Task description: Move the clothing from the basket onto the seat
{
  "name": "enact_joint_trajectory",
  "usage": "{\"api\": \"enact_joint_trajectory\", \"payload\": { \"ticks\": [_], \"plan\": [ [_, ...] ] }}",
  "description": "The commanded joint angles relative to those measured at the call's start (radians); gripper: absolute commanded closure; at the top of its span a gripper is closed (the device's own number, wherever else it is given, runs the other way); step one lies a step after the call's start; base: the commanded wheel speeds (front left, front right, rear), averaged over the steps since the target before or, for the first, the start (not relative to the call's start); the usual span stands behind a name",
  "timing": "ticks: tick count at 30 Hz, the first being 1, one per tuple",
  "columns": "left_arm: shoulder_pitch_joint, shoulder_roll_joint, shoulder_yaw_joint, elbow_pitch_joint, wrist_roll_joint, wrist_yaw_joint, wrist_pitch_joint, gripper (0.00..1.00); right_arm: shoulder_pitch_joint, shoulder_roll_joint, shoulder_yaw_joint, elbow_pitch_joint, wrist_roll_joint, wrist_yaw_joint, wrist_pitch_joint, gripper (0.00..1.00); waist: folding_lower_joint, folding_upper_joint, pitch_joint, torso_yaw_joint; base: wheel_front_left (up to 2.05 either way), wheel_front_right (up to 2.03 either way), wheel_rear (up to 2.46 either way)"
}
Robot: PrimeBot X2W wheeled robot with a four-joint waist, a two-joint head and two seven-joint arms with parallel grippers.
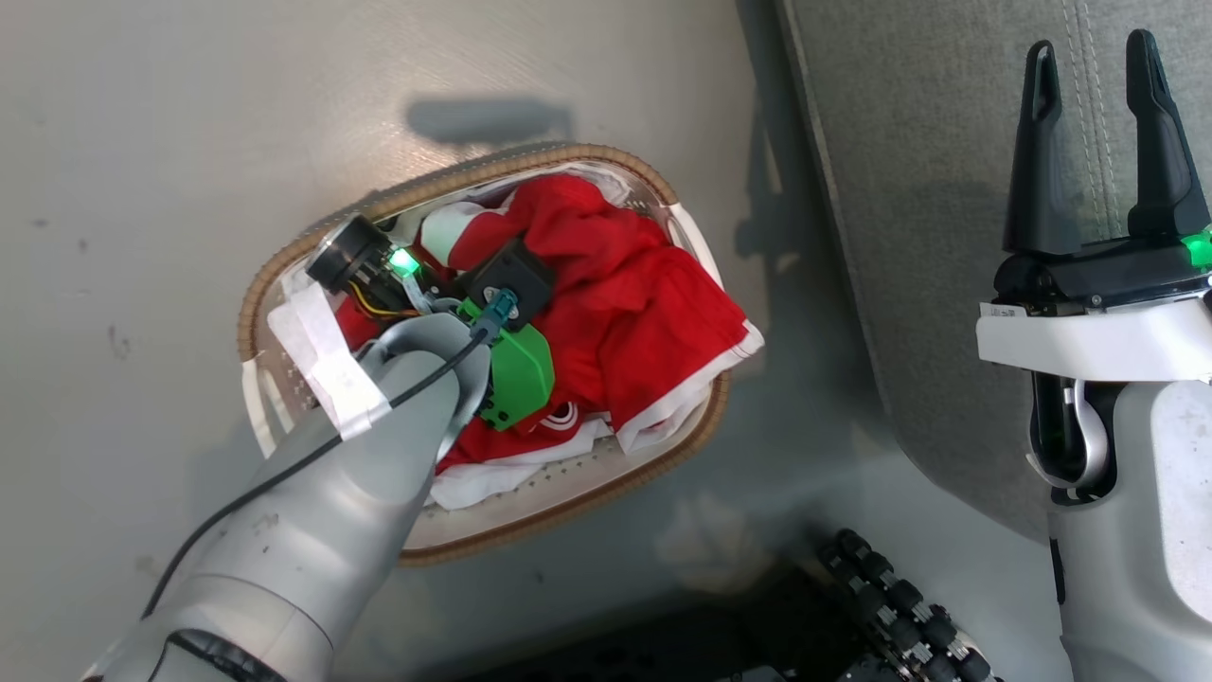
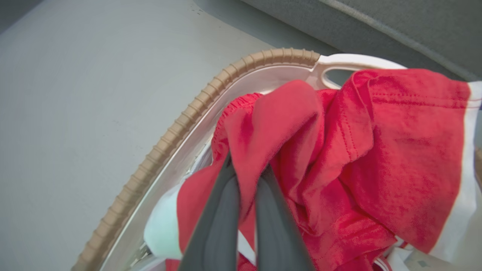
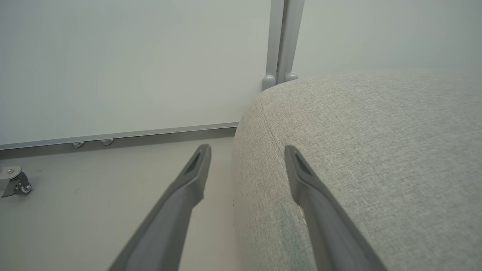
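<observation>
The oval basket [image 1: 284, 275] with its brown rim stands on the floor, heaped with the red clothing [image 1: 625, 313], white trim along its hems. My left arm reaches down into the basket, its wrist covering the fingers in the head view. In the left wrist view my left gripper [image 2: 246, 169] is shut on a fold of the red clothing [image 2: 395, 158], beside the basket rim [image 2: 180, 124]. My right gripper [image 1: 1098, 76] stands open above the grey seat [image 1: 928, 189] with nothing between its fingers; the right wrist view shows this gripper [image 3: 246, 154] astride the seat [image 3: 376, 150] edge.
Pale grey floor [image 1: 142, 142] surrounds the basket. My dark wheeled base [image 1: 890, 597] sits at the lower edge. A white wall panel [image 3: 131, 64] with a metal post [image 3: 280, 41] stands behind the seat, and a caster [image 3: 15, 182] sits at the far left.
</observation>
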Motion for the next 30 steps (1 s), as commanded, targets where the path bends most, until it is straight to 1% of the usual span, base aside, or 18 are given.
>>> {"api": "enact_joint_trajectory", "payload": {
  "ticks": [1,5,10,17,24,30],
  "plan": [
    [0.026,0.003,0.007,-0.025,-0.008,-0.003,0.001,1.00,0.001,-0.003,-0.005,0.008,-0.010,-0.001,-0.005,0.00,-0.0001,0.0105,-0.032,0.036,0.00,0.00,0.00],
    [0.081,0.024,0.017,-0.120,-0.016,0.003,0.001,1.00,0.014,-0.004,-0.007,0.026,-0.030,-0.001,-0.005,0.00,-0.0001,0.0105,-0.083,0.080,0.00,0.00,0.00],
    [0.171,0.053,0.039,-0.254,-0.028,0.011,0.001,1.00,0.037,-0.004,-0.010,0.043,-0.063,-0.001,-0.005,0.00,-0.0001,0.0105,-0.173,0.128,0.00,0.00,0.00],
    [0.272,0.085,0.078,-0.409,-0.040,0.009,0.001,1.00,0.105,-0.004,-0.017,0.077,-0.108,-0.001,-0.005,0.00,-0.0001,0.0105,-0.330,0.181,0.00,0.00,0.00],
    [0.266,0.135,0.106,-0.502,-0.023,0.002,0.001,1.00,0.186,-0.004,-0.013,0.120,-0.130,-0.001,-0.005,0.00,-0.0001,0.0105,-0.498,0.209,0.00,0.00,0.00],
    [0.195,0.183,0.082,-0.521,-0.025,-0.010,0.001,1.00,0.242,-0.004,-0.013,0.147,-0.139,-0.001,-0.005,0.00,-0.0001,0.0105,-0.622,0.219,0.00,0.00,0.00]
  ]
}}
